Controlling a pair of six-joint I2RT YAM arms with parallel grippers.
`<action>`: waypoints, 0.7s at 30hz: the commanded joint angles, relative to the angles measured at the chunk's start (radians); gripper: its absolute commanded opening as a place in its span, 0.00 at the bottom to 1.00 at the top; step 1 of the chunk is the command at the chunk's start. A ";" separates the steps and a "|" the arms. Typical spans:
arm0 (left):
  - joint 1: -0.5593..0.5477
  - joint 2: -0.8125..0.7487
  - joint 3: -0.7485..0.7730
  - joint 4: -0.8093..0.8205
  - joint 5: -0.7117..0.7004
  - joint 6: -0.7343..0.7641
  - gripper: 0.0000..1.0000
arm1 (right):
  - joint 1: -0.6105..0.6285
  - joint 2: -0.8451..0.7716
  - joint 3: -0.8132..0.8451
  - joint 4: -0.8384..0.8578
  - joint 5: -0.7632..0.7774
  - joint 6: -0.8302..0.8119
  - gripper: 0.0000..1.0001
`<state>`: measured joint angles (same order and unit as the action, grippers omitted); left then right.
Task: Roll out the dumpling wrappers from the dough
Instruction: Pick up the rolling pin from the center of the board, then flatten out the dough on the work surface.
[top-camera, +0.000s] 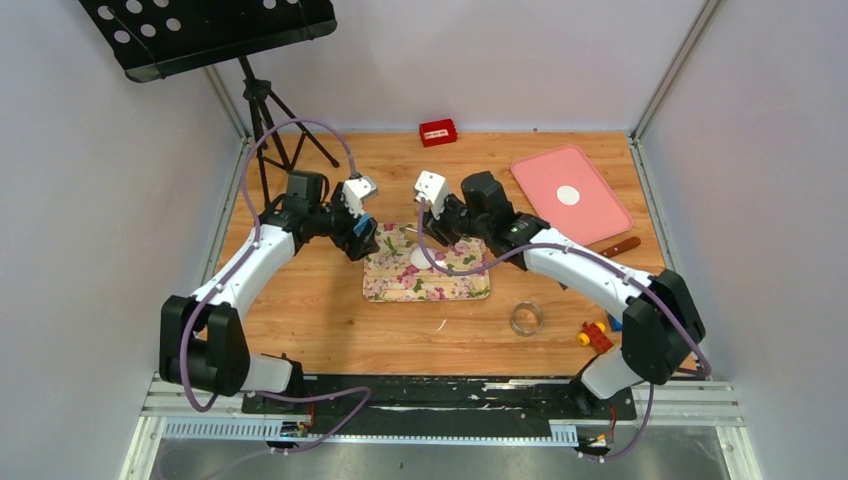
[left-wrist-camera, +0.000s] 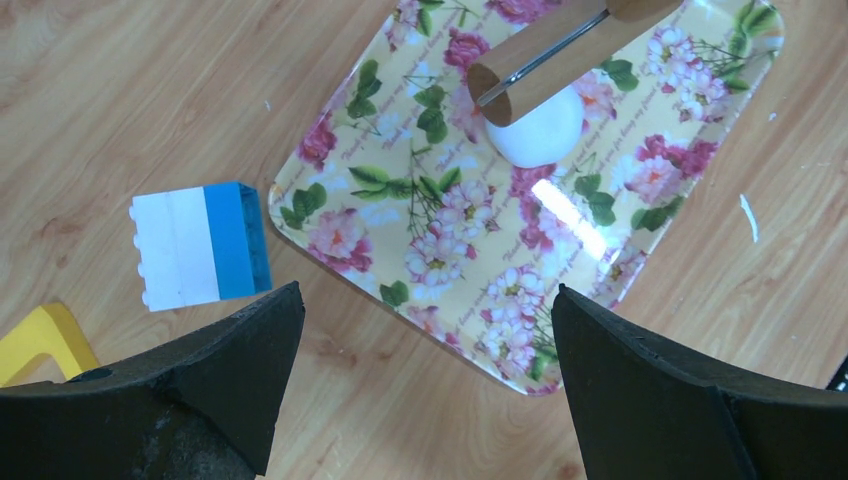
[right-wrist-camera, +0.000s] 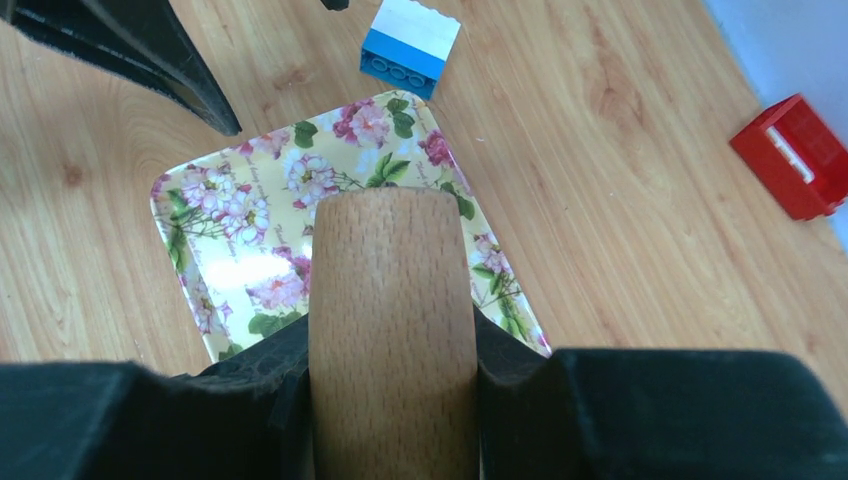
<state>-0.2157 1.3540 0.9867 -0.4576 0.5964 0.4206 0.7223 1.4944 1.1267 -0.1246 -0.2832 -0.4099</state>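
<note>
In the top view we find the dough (top-camera: 421, 257) as a small white lump on the floral tray (top-camera: 470, 285), between the two arms. One finished dumpling wrapper (top-camera: 568, 195) lies on the pink tray (top-camera: 600, 215) at the far right, and the ring cutter (top-camera: 526, 318) stands on the table near the right arm. In the left wrist view the left gripper (left-wrist-camera: 425, 310) hangs spread wide and empty over the floral tray's edge. The wooden rolling pin (left-wrist-camera: 545, 50) is held in the air, well above the dough ball. A white-and-blue block (left-wrist-camera: 200, 245) sits just beside the tray. In the right wrist view the right gripper (right-wrist-camera: 392, 375) pinches the rolling pin, which hides the dough. We judge three risks: if only the pin's end meets the ball, pressure may squeeze it sideways; nothing holds the glossy tray, so it may slide; soft dough may cling to the wood.
</note>
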 joint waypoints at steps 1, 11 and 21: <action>-0.001 0.039 0.006 0.104 -0.018 0.010 1.00 | 0.000 0.066 0.104 0.008 0.006 0.076 0.00; 0.000 0.065 -0.087 0.228 -0.038 -0.049 1.00 | 0.000 0.078 0.059 0.002 -0.037 0.106 0.00; -0.001 0.169 -0.049 0.299 -0.144 -0.086 0.94 | 0.000 0.096 0.022 0.000 -0.061 0.094 0.00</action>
<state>-0.2157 1.5082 0.8967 -0.2287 0.4873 0.3470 0.7223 1.5955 1.1667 -0.1650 -0.3153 -0.3195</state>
